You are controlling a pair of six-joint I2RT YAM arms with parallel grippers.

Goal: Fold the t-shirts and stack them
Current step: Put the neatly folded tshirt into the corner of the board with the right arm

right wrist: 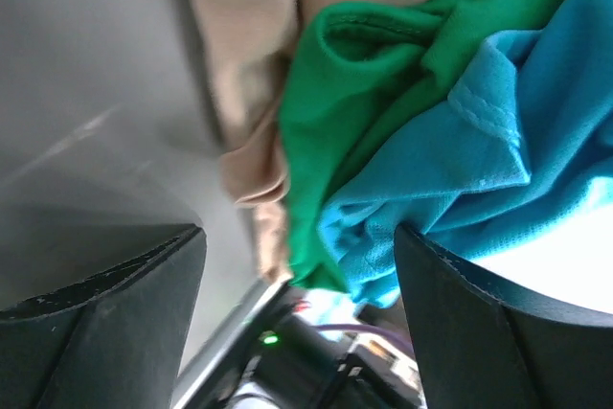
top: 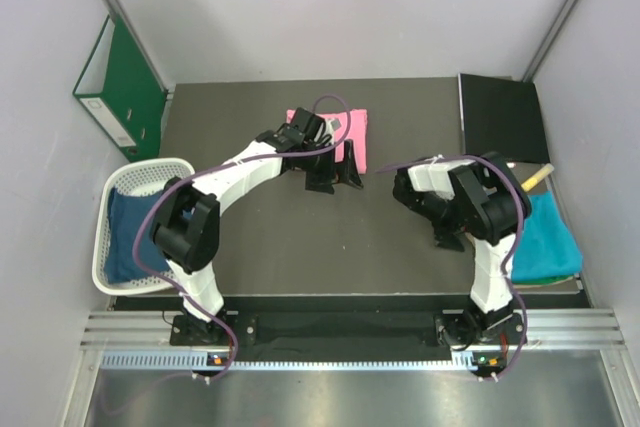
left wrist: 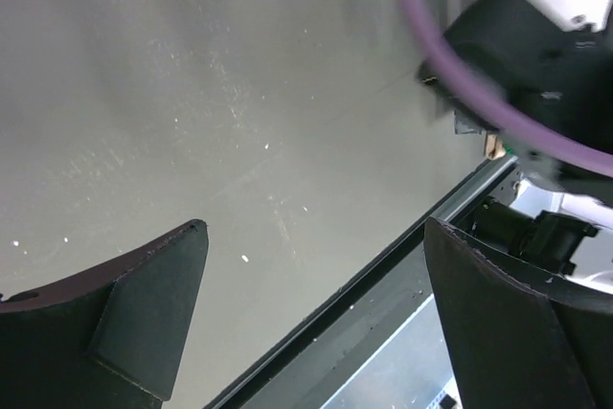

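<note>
**Containers.** One white lattice basket [top: 150, 169] sits at the left edge of the desk [top: 300, 247]. In it lies one dark blue t-shirt [top: 124, 235], bunched up and covering most of the basket floor.

**Counts.**
- The top view shows three t-shirts.
  - The dark blue one is in the basket.
  - The pink t-shirt [top: 340, 132] is folded into a flat rectangle at the far centre of the desk.
  - The teal t-shirt [top: 548, 239] lies folded on a stack at the right edge of the desk.
- In the right wrist view the teal cloth is stacked together with one green cloth [right wrist: 326, 141] and one beige cloth [right wrist: 249, 35]. Cannot tell whether those two are shirts.
- One green ring binder [top: 122, 87] leans at the left wall, beyond the basket.
- One black flat folder [top: 500, 117] lies at the far right corner of the desk.

**Writing.** The binder spine carries a white label, but the text is too small to read.

**Fingers.**
- The left fingers [left wrist: 124, 323] are spread wide and hold nothing. They are over bare desk, just on the near side of the pink t-shirt.
- The right fingers [right wrist: 96, 313] stand well apart and grip nothing. They are beside the teal stack, with its green and teal edges showing in the gap beyond the tips. Cannot tell whether they touch the cloth.
</note>
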